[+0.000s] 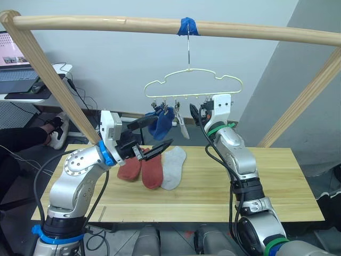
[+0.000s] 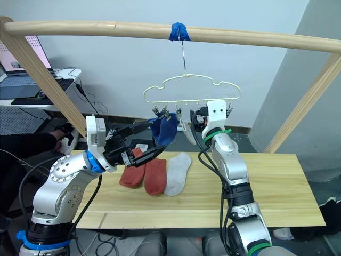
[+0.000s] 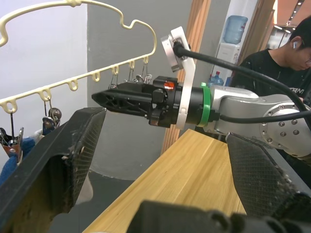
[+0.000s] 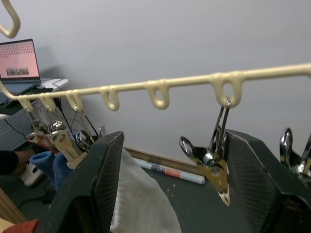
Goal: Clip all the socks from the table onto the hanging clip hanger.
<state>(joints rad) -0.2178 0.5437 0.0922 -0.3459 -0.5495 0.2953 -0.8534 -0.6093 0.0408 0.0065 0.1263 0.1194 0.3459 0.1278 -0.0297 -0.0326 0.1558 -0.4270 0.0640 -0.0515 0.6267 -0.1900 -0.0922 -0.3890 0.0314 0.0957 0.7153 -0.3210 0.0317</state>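
From the head camera, the clip hanger (image 1: 193, 84) hangs by its hook from a wooden pole (image 1: 106, 23) above the table (image 1: 277, 186). Two blue socks (image 1: 161, 122) and a grey sock (image 1: 183, 127) dangle from clips at the left part of its lower bar. On the table lie two red socks (image 1: 143, 169) and another grey sock (image 1: 173, 167), side by side and touching. The left gripper (image 1: 151, 135) is raised over those socks with its fingers spread wide, holding nothing; its upper finger reaches close to the hanging blue socks. The right gripper (image 1: 196, 114) is lifted to the bar, just beside the hanging grey sock. In the left wrist view, the left fingers (image 3: 73, 160) stand far apart and empty, with the right gripper (image 3: 104, 98) beyond them under the hanger. In the right wrist view, the right fingers (image 4: 95, 179) are wide open, a free metal clip (image 4: 214, 160) hanging between them and the grey sock by one finger.
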